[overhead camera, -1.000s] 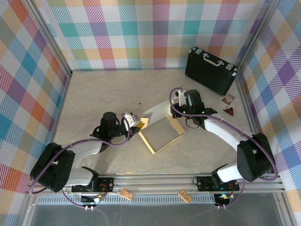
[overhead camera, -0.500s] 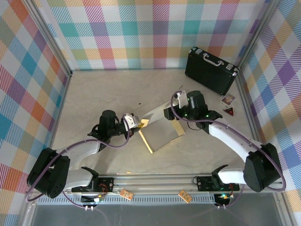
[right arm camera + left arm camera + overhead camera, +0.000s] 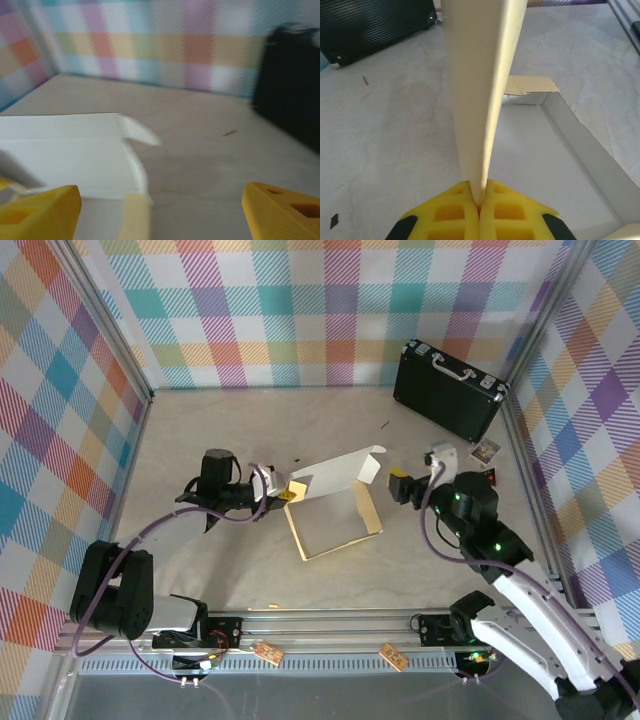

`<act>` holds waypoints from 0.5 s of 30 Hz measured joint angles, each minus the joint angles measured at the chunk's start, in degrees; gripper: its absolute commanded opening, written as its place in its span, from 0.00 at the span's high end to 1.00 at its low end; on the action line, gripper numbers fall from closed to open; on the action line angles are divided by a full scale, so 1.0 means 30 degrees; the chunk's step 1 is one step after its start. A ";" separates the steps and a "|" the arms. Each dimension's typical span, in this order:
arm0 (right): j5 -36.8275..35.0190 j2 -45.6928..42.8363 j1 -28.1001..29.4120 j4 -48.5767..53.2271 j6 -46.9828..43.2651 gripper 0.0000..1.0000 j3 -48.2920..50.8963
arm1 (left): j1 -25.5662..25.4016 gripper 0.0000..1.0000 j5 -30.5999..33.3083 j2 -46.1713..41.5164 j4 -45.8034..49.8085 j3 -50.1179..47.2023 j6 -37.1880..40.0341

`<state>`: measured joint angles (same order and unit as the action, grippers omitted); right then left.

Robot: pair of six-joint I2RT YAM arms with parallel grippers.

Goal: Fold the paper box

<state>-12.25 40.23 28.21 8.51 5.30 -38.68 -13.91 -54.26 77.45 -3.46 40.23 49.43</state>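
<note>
Here, the paper box [image 3: 330,530] lay near the middle of the table [image 3: 200,440]. It formed a shallow tray with low walls raised, white inside, and its lid panel [image 3: 330,472] stood up along the far side. The left gripper [image 3: 288,492] was clamped on the left end of that panel. In the left wrist view its yellow fingers [image 3: 455,212] met on the thin sheet's edge. The right gripper [image 3: 405,480] hung just right of the box, apart from it, with its fingertips [image 3: 40,210] spread wide and nothing between them. A black briefcase [image 3: 447,390] stood well apart at the far right. Judged by its thinness, the card would be light, fairly stiff across flat panels, and easily creased or torn at tabs. A hold on a plain panel edge near a fold line, away from slots, seemed safest.
</note>
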 measured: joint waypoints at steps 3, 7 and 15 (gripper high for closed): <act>-0.1005 0.0648 -0.1719 -0.0080 0.0758 0.21 0.1056 | 0.0474 1.00 -0.1093 0.0364 0.0940 0.0452 0.0845; 0.1260 0.4313 -0.3861 -0.1231 0.0678 0.25 0.1668 | 0.0648 1.00 -0.2171 0.0838 0.2113 0.0962 0.1792; 0.7344 0.9894 -0.3883 -0.3548 -0.3330 0.26 0.0801 | 0.0758 1.00 -0.3279 0.1916 0.4707 0.2237 0.3810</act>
<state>9.78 69.91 16.56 -2.13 -4.69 -36.27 -11.64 -64.10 83.20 10.66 46.94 60.86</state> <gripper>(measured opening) 0.744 0.044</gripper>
